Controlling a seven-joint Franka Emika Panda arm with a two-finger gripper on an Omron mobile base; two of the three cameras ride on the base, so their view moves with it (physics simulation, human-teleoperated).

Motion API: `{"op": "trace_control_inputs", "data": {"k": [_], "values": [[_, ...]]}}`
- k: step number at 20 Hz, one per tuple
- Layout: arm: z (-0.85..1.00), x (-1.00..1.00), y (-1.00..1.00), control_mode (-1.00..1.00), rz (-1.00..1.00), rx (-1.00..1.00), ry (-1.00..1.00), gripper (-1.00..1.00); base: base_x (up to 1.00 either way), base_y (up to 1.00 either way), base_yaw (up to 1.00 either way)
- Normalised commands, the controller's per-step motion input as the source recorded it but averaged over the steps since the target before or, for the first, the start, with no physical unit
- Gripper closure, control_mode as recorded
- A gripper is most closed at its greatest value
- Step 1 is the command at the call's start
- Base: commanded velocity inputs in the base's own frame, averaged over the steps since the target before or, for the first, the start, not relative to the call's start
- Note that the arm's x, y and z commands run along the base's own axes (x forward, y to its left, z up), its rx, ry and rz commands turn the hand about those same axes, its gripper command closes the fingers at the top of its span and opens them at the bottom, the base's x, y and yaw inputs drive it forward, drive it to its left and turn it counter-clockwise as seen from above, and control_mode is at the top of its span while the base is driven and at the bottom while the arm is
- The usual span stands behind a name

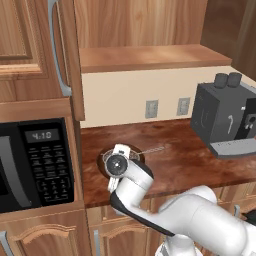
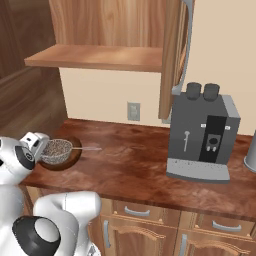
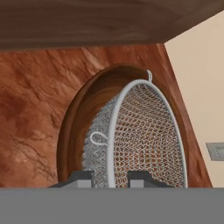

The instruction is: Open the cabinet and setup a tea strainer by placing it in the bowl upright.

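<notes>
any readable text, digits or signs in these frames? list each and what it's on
"4:10": the clock display on the microwave, in the left base view.
Microwave keypad: button labels too small and blurred to read.
Coffee machine: front panel shows marks only, no readable text.
Wall outlets: no writing.

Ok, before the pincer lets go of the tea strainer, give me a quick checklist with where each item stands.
1. Cabinet door open: ok.
2. Pincer shut on the tea strainer rim: ok.
3. Tea strainer over the bowl: ok, the mesh sits within the bowl's rim.
4. Strainer mouth up: ok, seen from the right base view.
5. Mesh resting on the bowl's floor: cannot tell.
6. Handle clear of the coffee machine: ok.
</notes>
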Motion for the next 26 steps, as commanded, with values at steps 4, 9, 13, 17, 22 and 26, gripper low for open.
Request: {"op": "trace_control_inputs", "data": {"k": [4,9,13,17,22,26], "values": [[-0.03,0.27,0.0,-1.0,0.0,0.0,0.0,1.0,0.0,0.0,0.0],[-0.11,0.25,0.0,-1.0,0.0,0.0,-0.01,1.0,0.0,0.0,0.0],[-0.17,0.13,0.0,-1.0,0.0,0.0,-0.03,1.0,0.0,0.0,0.0],[-0.07,0.01,0.0,-1.0,0.0,0.0,-0.01,1.0,0.0,0.0,0.0],[0.0,0.0,0.0,-1.0,0.0,0.0,0.0,-1.0,0.0,0.0,0.0],[0.0,0.0,0.0,-1.0,0.0,0.0,0.0,-1.0,0.0,0.0,0.0]]}}
